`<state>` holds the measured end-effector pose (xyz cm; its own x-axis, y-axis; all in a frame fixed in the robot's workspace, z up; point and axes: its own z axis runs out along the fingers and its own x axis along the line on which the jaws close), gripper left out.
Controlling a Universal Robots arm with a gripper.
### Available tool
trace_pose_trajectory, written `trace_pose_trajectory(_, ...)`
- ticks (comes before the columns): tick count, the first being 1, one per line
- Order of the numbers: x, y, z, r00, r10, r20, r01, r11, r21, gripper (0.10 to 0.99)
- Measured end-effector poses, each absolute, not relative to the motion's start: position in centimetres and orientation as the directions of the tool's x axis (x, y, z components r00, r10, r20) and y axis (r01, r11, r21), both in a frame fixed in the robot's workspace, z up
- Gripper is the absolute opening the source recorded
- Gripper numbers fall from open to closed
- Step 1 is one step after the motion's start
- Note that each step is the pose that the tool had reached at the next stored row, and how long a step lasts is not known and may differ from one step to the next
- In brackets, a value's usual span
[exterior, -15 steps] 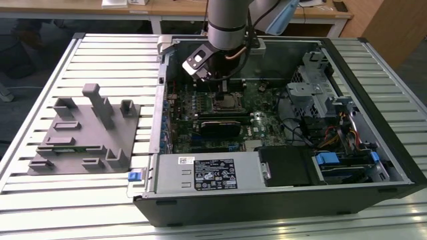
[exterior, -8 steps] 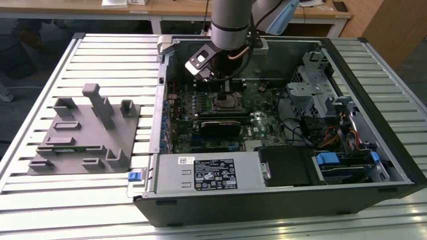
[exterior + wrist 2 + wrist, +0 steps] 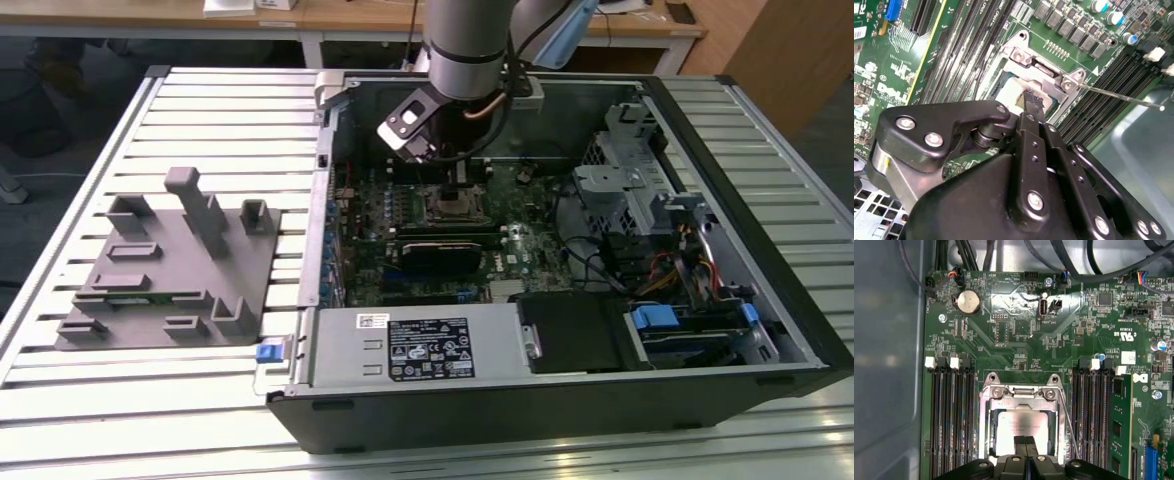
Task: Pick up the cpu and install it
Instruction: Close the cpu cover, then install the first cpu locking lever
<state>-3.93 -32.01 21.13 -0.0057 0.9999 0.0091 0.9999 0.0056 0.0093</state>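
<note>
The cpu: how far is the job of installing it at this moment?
Done: the cpu already lies flat inside the socket frame. In hand: the gripper, shut, stands right over it; whether they touch is unclear. Left: the thin lever looks unlatched, sticking out free.

**Robotics lab bench set up for computer assembly**

A robot arm (image 3: 467, 45) hangs over an opened computer case (image 3: 534, 420) on a slotted metal table (image 3: 200, 110). A grey fixture (image 3: 160, 275) sits at the exterior view's left, and wooden desks (image 3: 360, 15) line its top edge.
</note>
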Motion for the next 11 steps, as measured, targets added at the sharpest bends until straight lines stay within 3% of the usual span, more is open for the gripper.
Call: trace_pose_trajectory(11, -3.77, -32.0, 21.17, -0.006, 1.0, 0.009, 1.0, 0.006, 0.009, 0.106)
